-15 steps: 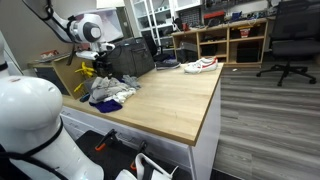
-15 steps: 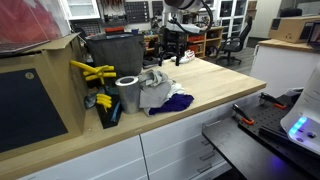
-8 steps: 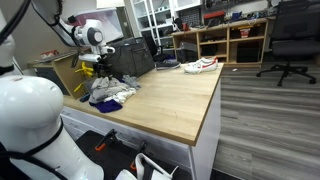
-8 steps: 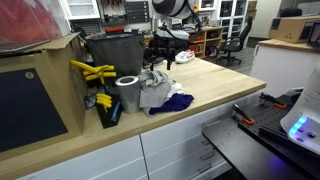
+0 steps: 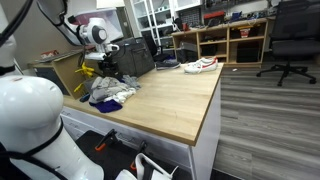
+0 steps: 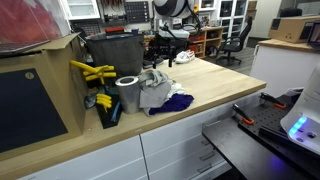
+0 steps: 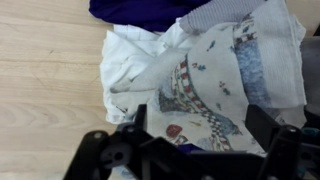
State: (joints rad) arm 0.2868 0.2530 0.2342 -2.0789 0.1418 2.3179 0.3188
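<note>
The gripper (image 5: 107,68) hangs over the heap of cloths (image 5: 108,92) at the left front of the wooden table (image 5: 175,100), close above it but not touching as far as I can tell. In the wrist view its jaws stand wide apart with nothing between them, one dark finger (image 7: 135,118) on each side of a white patterned cloth (image 7: 200,80) that lies crumpled on top of the heap. A purple cloth (image 7: 140,10) pokes out at the heap's edge, and in an exterior view it spills towards the table's front (image 6: 178,101). Just beside the heap stands a grey roll (image 6: 127,93), with yellow tools (image 6: 92,72) behind it and a dark bin (image 6: 115,52) nearby. Well apart, at the table's other end, lies a white and red sneaker (image 5: 200,65).
</note>
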